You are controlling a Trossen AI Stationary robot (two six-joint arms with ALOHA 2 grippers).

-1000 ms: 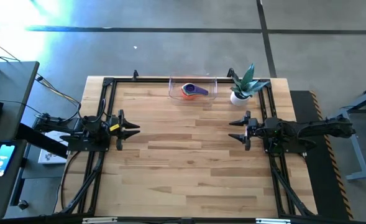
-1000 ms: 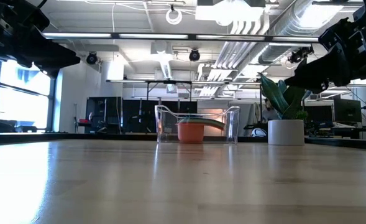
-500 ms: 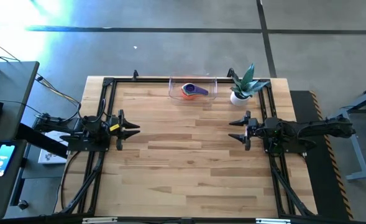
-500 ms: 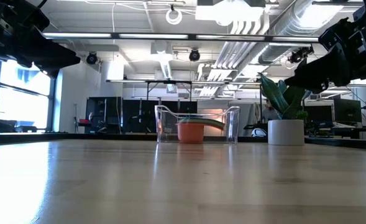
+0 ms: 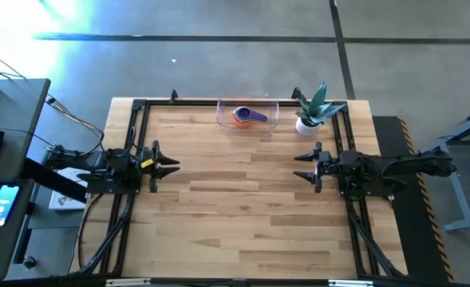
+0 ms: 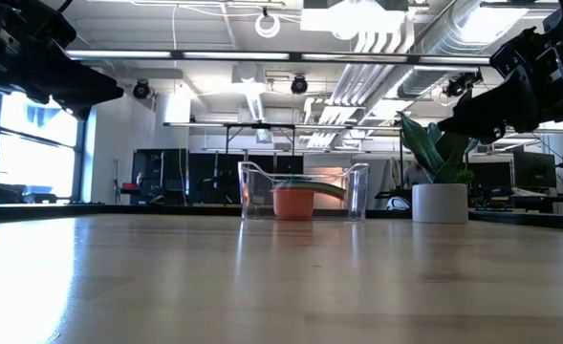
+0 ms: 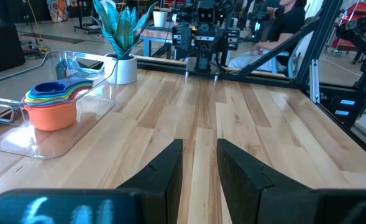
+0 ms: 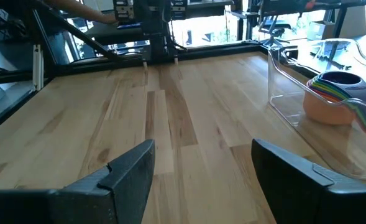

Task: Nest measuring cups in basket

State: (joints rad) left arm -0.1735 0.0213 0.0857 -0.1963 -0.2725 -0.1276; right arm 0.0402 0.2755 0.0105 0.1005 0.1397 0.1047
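The cups (image 5: 246, 115) sit stacked one inside another, an orange one outermost and a purple one on top, inside the basket (image 5: 222, 113) at the middle of the tabletop's (image 5: 242, 207) far edge, just beside a plant (image 5: 310, 109) toward the far right corner. No loose cup shows anywhere on the tabletop, so the nesting looks finished and the step in hand reads as the rest after the last placement.

The left pincer (image 5: 169, 167) hangs near the left edge, jaws a narrow gap apart and holding nothing. The right pincer (image 5: 302, 167) hangs near the right edge, jaws spread wide and empty. Both are well apart from the basket.

Judging from this, the next move calls for little beyond keeping both arms parked clear of the basket.
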